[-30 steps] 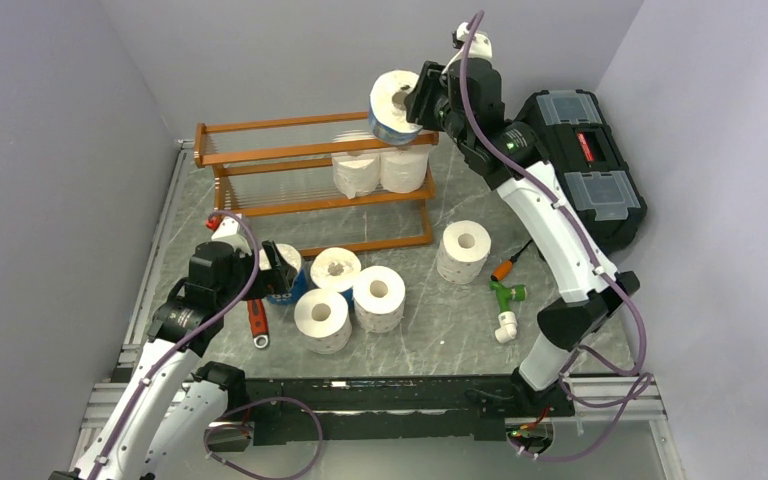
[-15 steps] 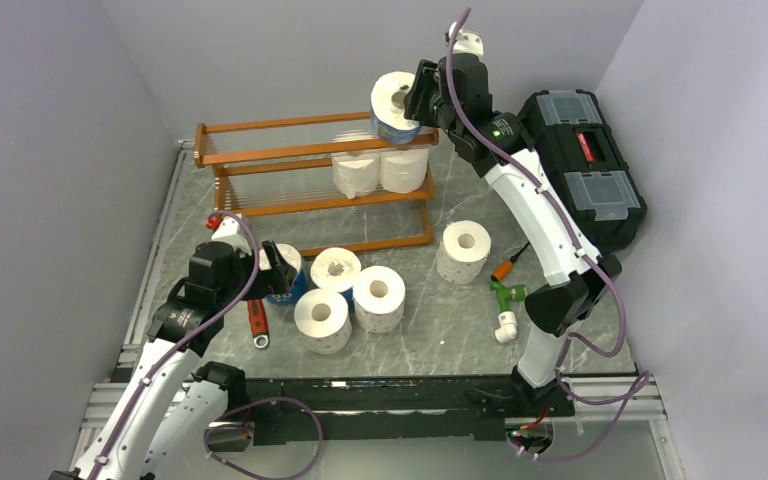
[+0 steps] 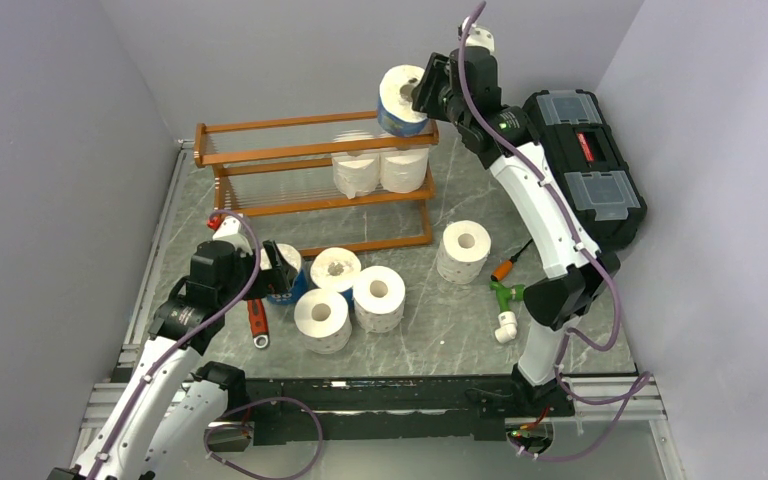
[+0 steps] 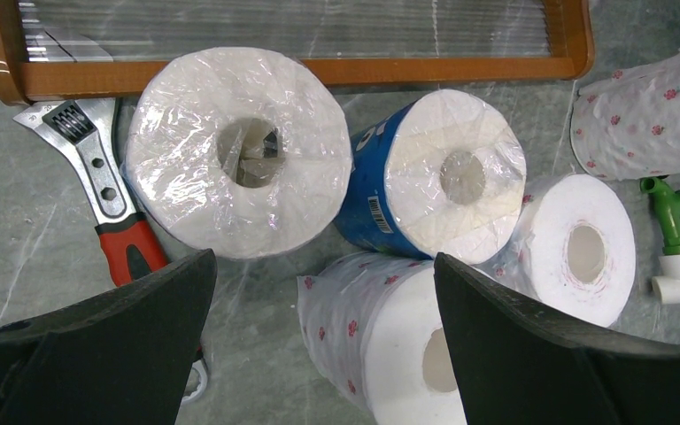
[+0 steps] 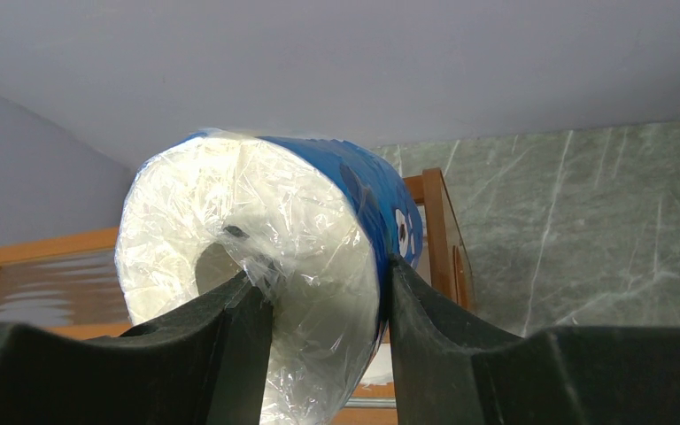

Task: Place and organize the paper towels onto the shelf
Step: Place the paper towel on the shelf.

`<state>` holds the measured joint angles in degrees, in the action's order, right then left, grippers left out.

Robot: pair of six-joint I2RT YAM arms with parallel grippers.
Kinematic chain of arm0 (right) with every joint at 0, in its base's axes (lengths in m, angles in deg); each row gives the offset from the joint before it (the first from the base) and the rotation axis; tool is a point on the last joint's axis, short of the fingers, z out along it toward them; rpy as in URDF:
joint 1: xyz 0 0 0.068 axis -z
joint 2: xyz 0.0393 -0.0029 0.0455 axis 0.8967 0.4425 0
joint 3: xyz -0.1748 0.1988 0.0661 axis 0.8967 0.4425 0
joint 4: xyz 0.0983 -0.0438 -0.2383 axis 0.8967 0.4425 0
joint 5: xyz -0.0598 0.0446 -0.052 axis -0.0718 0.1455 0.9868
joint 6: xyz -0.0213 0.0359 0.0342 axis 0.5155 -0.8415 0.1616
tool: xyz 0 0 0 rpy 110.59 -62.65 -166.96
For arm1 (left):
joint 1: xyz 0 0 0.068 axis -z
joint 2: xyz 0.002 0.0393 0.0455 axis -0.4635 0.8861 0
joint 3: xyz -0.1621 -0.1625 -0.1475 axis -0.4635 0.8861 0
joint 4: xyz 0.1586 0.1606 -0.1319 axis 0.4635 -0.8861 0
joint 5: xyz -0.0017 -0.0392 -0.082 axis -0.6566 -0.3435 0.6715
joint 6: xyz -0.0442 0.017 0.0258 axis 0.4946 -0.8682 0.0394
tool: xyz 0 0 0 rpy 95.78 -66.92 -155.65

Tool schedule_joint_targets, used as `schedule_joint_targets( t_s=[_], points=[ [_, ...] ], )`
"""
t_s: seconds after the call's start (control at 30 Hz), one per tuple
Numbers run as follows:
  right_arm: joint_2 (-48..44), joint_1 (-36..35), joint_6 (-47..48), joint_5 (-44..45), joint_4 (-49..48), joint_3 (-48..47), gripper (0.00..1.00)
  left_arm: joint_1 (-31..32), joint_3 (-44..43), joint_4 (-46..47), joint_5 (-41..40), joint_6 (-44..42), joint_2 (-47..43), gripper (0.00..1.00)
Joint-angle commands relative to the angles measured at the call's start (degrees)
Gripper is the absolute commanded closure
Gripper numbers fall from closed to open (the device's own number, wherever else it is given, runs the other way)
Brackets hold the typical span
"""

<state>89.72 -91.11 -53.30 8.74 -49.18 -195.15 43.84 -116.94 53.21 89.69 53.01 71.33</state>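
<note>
My right gripper (image 3: pixel 423 94) (image 5: pixel 328 297) is shut on a blue-wrapped paper towel roll (image 3: pixel 400 98) (image 5: pixel 266 208), pinching its rim, one finger in the core. It hangs just above the right end of the shelf (image 3: pixel 270 150) (image 5: pixel 436 221) top tier. Two white rolls (image 3: pixel 357 172) (image 3: pixel 404 167) stand on the middle tier. My left gripper (image 3: pixel 278 270) (image 4: pixel 321 259) is open above the table rolls: a clear-wrapped white roll (image 4: pixel 239 150), a blue roll (image 4: pixel 434 177), a flowered roll (image 4: pixel 381 341) between the fingers, untouched. Another roll (image 3: pixel 464 250) stands apart on the right.
A black toolbox (image 3: pixel 585 150) sits at the back right. A red-handled wrench (image 3: pixel 257 322) (image 4: pixel 106 186) lies by the left rolls. A green pipe fitting (image 3: pixel 507 295) (image 4: pixel 673 217) and an orange-handled screwdriver (image 3: pixel 506 268) lie right of centre. Walls close in on three sides.
My right arm has carried the blue roll a little down and toward the back right, over the shelf's end. The left arm has stayed still.
</note>
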Motion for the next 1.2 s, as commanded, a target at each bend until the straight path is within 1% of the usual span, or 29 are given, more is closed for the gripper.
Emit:
schedule_joint_targets(
  t_s=[0.0, 0.23, 0.4, 0.63, 0.93, 1.17],
  points=[
    [-0.32, 0.36, -2.35, -3.15, -4.62, -3.69, 0.69, 0.05, -0.04, 1.35, -0.28, 0.71, -0.06, 0.01],
    [-0.13, 0.37, -4.3, -5.56, -3.2, -5.13, 0.69, 0.03, -0.1, 1.34, -0.12, 0.69, -0.03, 0.01],
    [0.89, 0.33, -4.42, -4.86, 0.35, -7.6, 0.68, -0.01, 0.0, 1.58, 0.38, 0.78, -0.1, 0.01],
    [0.25, 0.66, -4.72, -4.38, 0.92, -6.27, 0.68, 0.03, 0.25, 1.62, 0.73, 0.97, -0.31, 0.01],
    [0.7, 0.84, -4.26, -3.86, 2.08, -7.04, 0.68, 0.03, 0.25, 1.69, 0.74, 1.06, -0.35, 0.01],
    [1.73, 1.24, -4.41, -3.67, 2.42, -7.66, 0.62, 0.02, 0.25, 1.58, 0.84, 0.95, -0.23, 0.01]
  ],
)
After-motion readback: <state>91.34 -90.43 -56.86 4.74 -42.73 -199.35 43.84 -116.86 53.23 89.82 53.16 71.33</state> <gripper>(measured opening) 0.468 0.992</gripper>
